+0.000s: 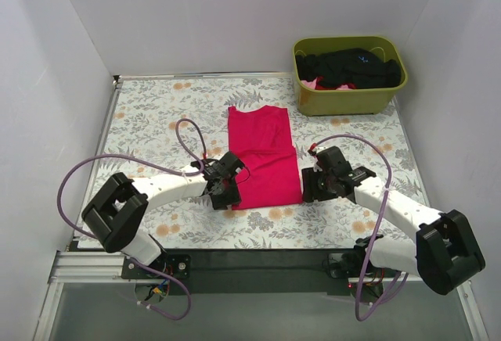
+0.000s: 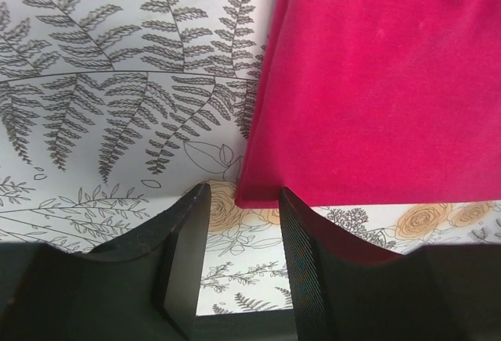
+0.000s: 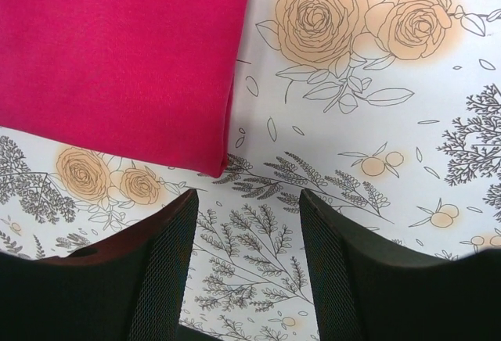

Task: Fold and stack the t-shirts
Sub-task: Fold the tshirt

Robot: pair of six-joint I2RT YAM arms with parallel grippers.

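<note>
The red t-shirt (image 1: 264,157) lies flat near the middle of the table (image 1: 156,114), folded into a long narrow strip that runs from far to near. Its near part is doubled over, so a second layer covers the lower half. In the left wrist view the shirt's near-left corner (image 2: 376,83) sits between the fingertips. In the right wrist view its near-right corner (image 3: 117,52) lies ahead and to the left.

The left gripper (image 1: 223,188) rests low at the shirt's near-left edge. Its 2 fingers (image 2: 184,255) stand apart with the shirt's near-left corner between their tips, holding nothing. The right gripper (image 1: 313,184) sits just beside the shirt's near-right edge, clear of the cloth. Its jaws are likewise parted and empty, with leaf print showing in the gap (image 3: 246,263).

At the far right corner of the table stands an olive-green bin (image 1: 344,100), close beside the shirt's far right corner. It holds black clothes (image 1: 352,67) heaped inside, with a bit of pink showing under them.
</note>
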